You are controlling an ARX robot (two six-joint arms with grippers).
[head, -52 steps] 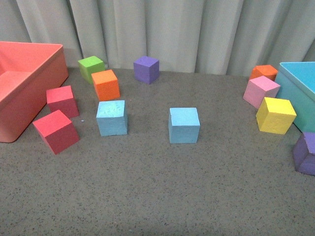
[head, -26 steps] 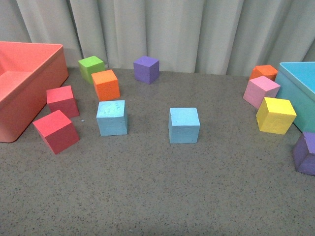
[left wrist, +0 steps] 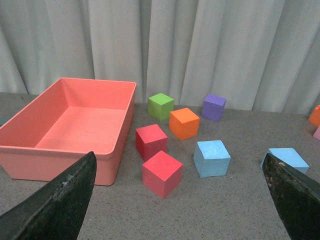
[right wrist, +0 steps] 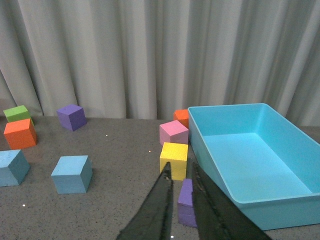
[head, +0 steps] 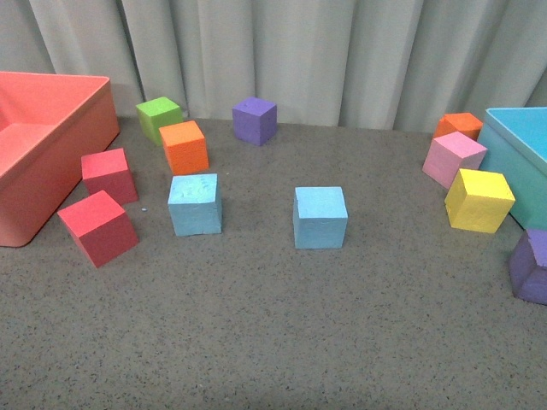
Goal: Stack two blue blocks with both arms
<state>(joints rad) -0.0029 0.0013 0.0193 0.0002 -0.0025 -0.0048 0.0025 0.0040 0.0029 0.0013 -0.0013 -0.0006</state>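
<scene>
L tool (left wrist: pixel 177 157) wide; R tool (right wrist: pixel 181 167) closed

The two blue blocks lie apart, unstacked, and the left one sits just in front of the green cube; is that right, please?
Not quite: the front view shows the left blue block sitting just in front of the orange cube; the green cube is farther back.

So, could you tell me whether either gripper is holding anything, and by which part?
Nothing is held: the left gripper is open and empty, the right gripper closed on nothing; both blue blocks lie free.
</scene>
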